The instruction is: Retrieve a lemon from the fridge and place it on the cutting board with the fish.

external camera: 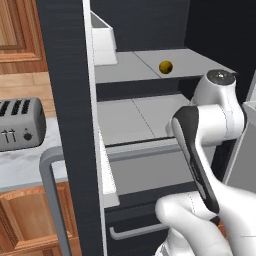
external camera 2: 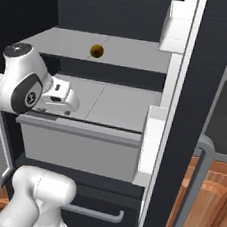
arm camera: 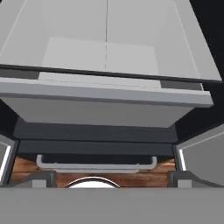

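Observation:
The fridge (external camera: 70, 100) stands with both doors swung open, its grey-white shelves showing. The lemon (external camera: 166, 66) is a small yellow-olive ball lying alone on the upper shelf, toward the front; the right base view shows the same lemon (external camera 2: 96, 51). My gripper (external camera 2: 65, 108) hovers in front of the lower shelf, below the lemon and to its left, apart from it. In the hand view the gripper (arm camera: 111, 179) is open with nothing between its fingertips (arm camera: 39, 178), and it looks down over the lower shelf (arm camera: 105, 57). The cutting board and the fish are out of view.
Open fridge doors (external camera 2: 206, 71) flank the arm on both sides, each carrying white door bins (external camera 2: 155, 141). Below the shelves is a shut black drawer with a grey bar handle (arm camera: 96, 165). A silver toaster (external camera: 20, 125) sits on the marble counter to the left.

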Tool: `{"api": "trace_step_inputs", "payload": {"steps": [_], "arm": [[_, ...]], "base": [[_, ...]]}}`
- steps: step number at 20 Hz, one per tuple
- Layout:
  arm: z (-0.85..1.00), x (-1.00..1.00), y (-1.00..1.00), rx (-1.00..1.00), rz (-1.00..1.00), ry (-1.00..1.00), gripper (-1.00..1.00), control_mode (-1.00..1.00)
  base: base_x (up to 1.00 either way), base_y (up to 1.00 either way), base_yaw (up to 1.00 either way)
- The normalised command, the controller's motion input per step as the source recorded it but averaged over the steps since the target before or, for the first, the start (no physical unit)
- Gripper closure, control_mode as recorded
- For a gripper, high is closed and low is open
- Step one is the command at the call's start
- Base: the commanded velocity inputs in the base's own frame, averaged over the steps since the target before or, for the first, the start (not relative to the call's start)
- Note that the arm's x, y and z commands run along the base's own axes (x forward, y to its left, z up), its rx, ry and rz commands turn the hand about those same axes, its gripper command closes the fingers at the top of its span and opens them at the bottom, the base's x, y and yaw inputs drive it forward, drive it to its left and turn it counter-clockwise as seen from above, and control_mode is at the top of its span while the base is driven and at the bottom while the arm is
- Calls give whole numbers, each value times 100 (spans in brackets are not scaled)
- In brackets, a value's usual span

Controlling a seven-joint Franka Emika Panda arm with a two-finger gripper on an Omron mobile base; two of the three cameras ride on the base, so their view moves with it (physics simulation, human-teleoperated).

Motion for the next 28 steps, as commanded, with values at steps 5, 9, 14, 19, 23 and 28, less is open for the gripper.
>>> {"api": "trace_step_inputs", "payload": {"steps": [5, 9, 14, 19, 23, 28], "arm": [[81, -13, 0, -13, 0, -11, -100, -100], [41, -16, 0, -1, 0, -10, -100, -100], [27, -1, 0, 9, 3, -27, -100, -100], [73, 25, 0, 4, 0, -11, -100, -100], [55, 38, -1, 8, 0, -1, -100, -100], [8, 44, -3, 17, 0, -10, -100, -100]], "base": [[0, 0, 0], [0, 0, 0], [0, 0, 0], [0, 0, 0], [0, 0, 0], [0, 0, 0]]}}
